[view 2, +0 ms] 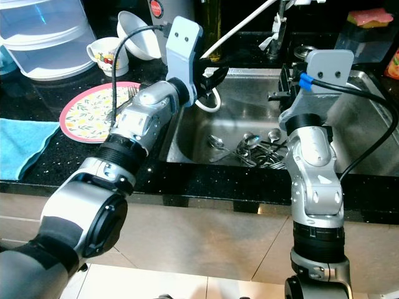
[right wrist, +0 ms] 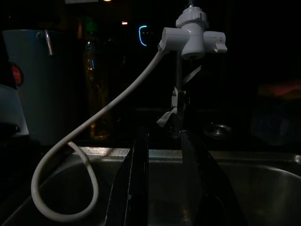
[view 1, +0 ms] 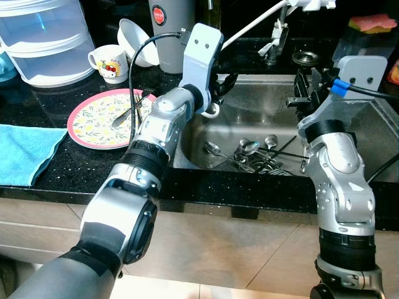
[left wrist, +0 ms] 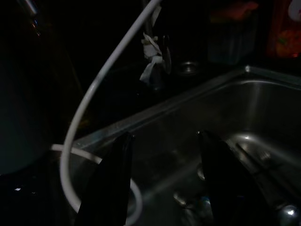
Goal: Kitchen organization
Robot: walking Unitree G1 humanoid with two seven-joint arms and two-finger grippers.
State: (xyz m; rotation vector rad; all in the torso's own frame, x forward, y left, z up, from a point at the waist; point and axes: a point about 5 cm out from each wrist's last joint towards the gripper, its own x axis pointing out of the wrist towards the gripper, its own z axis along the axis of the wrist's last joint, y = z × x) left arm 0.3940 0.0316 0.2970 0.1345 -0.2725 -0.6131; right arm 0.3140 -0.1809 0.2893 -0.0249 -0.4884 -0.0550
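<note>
A: Sink — what does it hold?
B: Stainless steel, set in a black speckled countertop. A heap of spoons and other cutlery lies on its floor, near the front wall. A white hose runs down from the white faucet fitting and loops over the sink's left rim.

A: Left gripper?
B: Over the sink's left rear corner, beside the hose loop. Its two black fingers stand apart with nothing between them, above the cutlery.

A: Right gripper?
B: Over the middle of the sink toward the back, aimed at the faucet. Its fingers stand a narrow gap apart — nothing is held.

A: Countertop, left of the sink?
B: One pink floral plate with a fork lying on it, just beside the sink's left edge. One blue towel at the counter's front, left of the plate. Behind the plate, one white mug with a cartoon print, one white bowl tipped on its side, one grey canister with a red label, and a clear plastic drawer unit at far left.

A: Right of the sink?
B: A container with something pink and yellow on top — too dim to identify.
</note>
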